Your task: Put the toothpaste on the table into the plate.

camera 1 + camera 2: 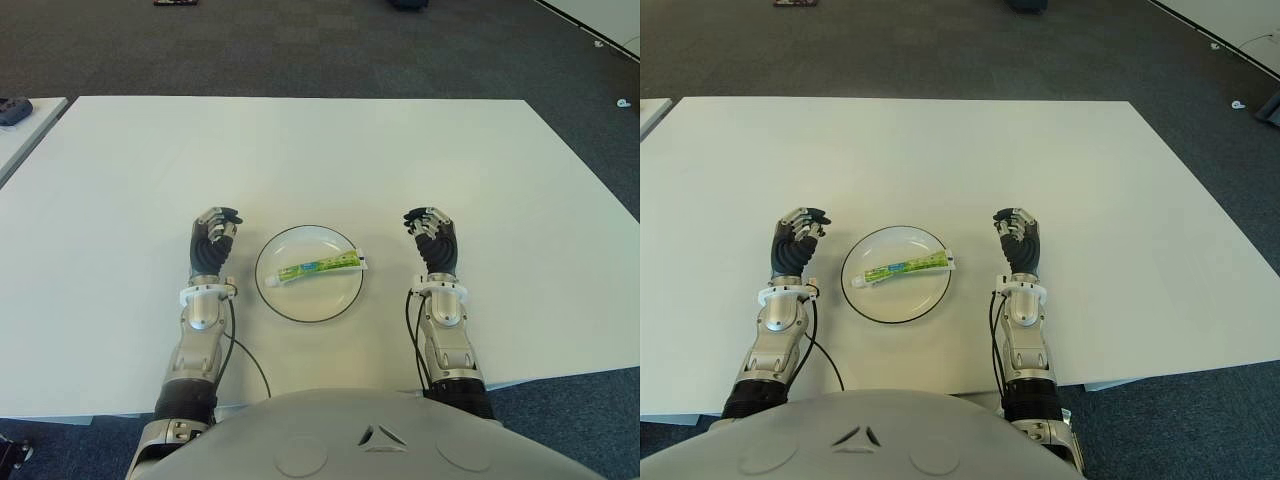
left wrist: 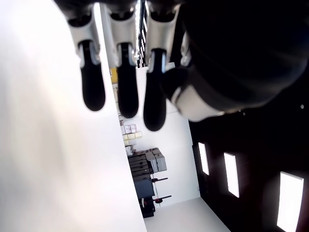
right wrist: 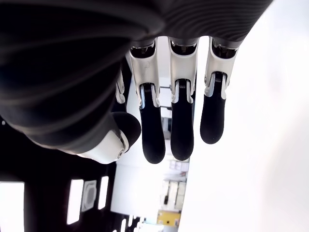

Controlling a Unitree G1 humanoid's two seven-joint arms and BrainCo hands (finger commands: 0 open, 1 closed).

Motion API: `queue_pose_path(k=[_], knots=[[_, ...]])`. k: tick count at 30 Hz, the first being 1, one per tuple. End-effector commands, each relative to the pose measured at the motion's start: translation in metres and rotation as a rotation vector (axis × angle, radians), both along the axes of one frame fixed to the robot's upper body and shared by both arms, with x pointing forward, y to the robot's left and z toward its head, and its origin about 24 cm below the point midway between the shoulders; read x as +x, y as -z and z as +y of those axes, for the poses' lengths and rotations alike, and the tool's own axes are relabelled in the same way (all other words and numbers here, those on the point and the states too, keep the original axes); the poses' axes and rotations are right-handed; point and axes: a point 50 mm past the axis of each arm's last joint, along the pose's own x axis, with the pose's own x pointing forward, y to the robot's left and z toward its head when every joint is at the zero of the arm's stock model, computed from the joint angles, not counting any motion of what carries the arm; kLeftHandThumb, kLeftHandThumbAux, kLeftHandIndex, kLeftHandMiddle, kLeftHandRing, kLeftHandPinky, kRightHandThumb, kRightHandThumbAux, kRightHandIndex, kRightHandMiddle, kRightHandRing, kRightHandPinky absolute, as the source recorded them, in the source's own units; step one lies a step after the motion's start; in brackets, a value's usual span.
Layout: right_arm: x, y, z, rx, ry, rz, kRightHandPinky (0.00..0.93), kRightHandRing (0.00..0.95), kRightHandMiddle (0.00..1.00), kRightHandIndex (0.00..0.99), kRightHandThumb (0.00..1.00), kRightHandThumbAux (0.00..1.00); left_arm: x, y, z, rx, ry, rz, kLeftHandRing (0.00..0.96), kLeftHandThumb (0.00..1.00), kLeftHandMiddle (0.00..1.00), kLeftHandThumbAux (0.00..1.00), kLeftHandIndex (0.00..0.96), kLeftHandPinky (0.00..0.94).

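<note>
Toothpaste (image 1: 318, 266), probably light, soft and slippery, best pinched mid-tube, lies across plate (image 1: 340, 300) near the tabletop's front edge; left hand (image 1: 213, 240) and right hand (image 1: 431, 238) flank it, fingers loosely curled, empty.

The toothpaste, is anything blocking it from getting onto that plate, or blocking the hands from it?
Nothing visible. The toothpaste already lies in the plate, its flat end over the rim. The left hand and right hand show either side of the plate, both empty, with only bare table between.
</note>
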Motion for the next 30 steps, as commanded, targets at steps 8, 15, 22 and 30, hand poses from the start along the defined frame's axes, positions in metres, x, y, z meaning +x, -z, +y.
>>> queue_pose_path(k=[8, 15, 22, 30], knots=[[0.001, 0.010, 0.007, 0.054, -0.056, 0.026, 0.466, 0.472, 0.493, 0.430, 0.705, 0.727, -0.005, 0.004, 0.004, 0.018, -0.014, 0.033, 0.487, 0.703, 0.494, 0.722, 0.425, 0.471], [0.000, 0.019, 0.010, 0.088, -0.083, 0.074, 0.463, 0.472, 0.486, 0.429, 0.706, 0.727, -0.007, 0.003, 0.006, 0.027, -0.028, 0.032, 0.491, 0.702, 0.497, 0.722, 0.425, 0.473], [-0.001, 0.024, 0.014, 0.105, -0.097, 0.107, 0.459, 0.462, 0.470, 0.428, 0.705, 0.728, -0.007, 0.003, 0.010, 0.037, -0.031, 0.041, 0.493, 0.703, 0.498, 0.721, 0.424, 0.472], [-0.002, 0.025, 0.020, 0.135, -0.102, 0.119, 0.493, 0.478, 0.476, 0.427, 0.705, 0.728, -0.007, -0.002, 0.011, 0.049, -0.022, 0.032, 0.498, 0.704, 0.503, 0.720, 0.424, 0.474]])
